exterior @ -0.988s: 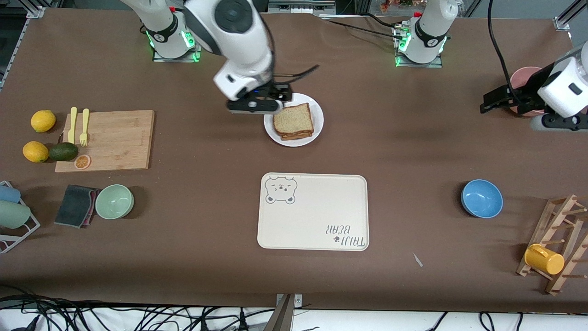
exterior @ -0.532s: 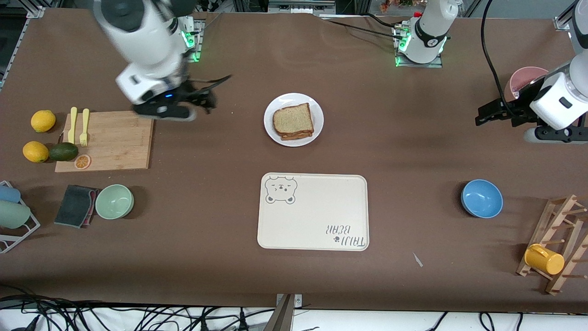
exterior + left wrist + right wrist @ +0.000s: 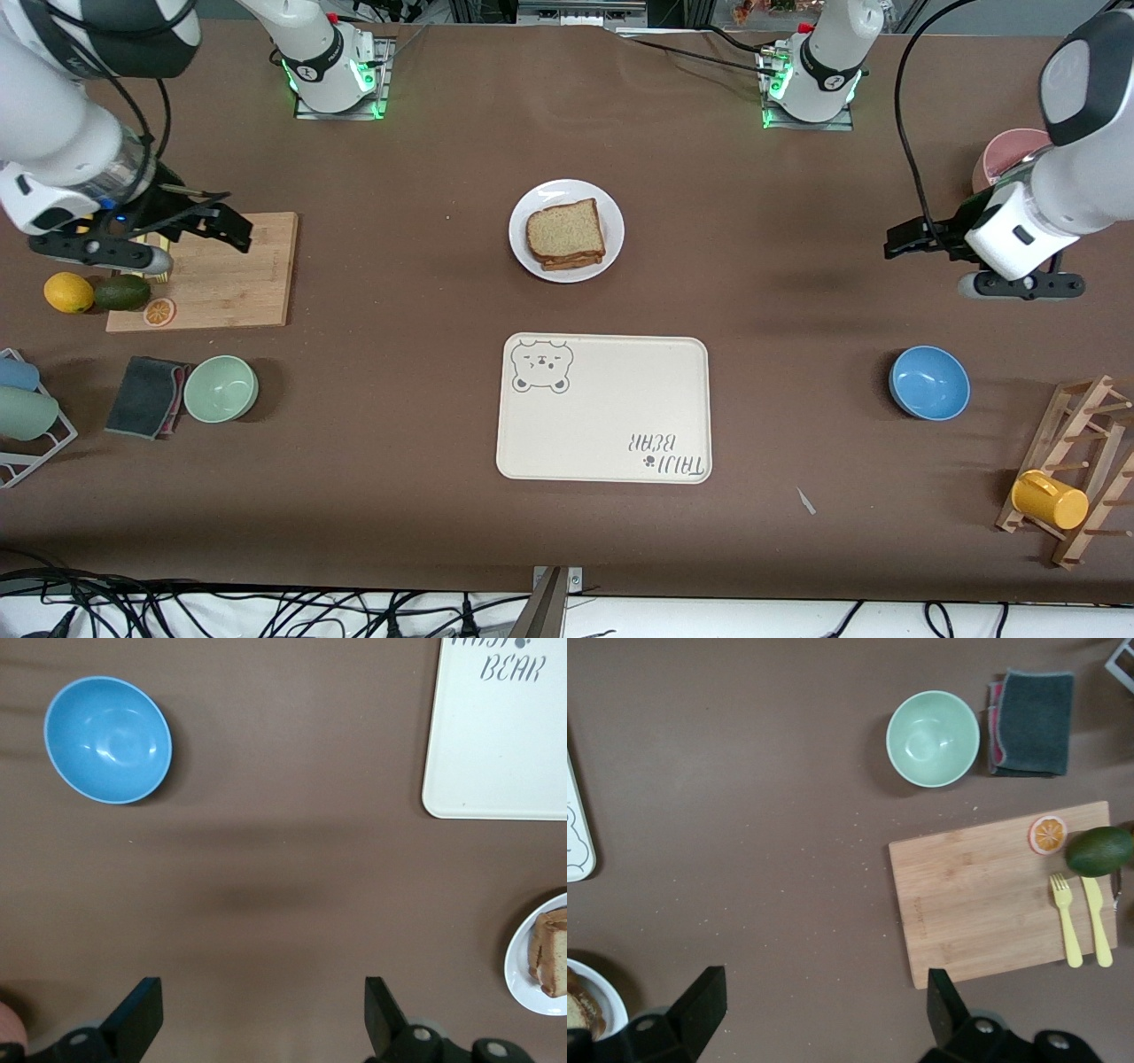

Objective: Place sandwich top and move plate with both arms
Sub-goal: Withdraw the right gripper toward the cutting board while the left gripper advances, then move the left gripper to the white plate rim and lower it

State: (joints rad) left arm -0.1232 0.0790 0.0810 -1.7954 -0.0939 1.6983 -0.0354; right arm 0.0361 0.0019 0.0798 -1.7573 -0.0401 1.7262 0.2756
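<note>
Front view: top (image 3: 565, 230) sits on plate (image 3: 611, 221); we see left gripper (image 3: 904, 239) and right gripper (image 3: 221, 226) spread empty; plate unmoved, we judge.

Rectangular cream tray with a bear drawing (image 3: 604, 408) sits mid-table, near the front camera. Toward the right arm's end: bamboo cutting board (image 3: 213, 270) with yellow plastic fork (image 3: 1067, 920) and knife (image 3: 1097, 920) on it, orange slice (image 3: 159, 311) on its corner, dark green avocado (image 3: 121, 291) and yellow lemon (image 3: 68, 292) beside it. Nearer the camera: mint green bowl (image 3: 221, 388) just beside a folded grey cloth (image 3: 146, 396). Toward the left arm's end: blue bowl (image 3: 928, 382), wooden peg rack (image 3: 1076, 470) holding a yellow mug (image 3: 1049, 499), and a pink cup (image 3: 1010, 152), partly hidden.
</note>
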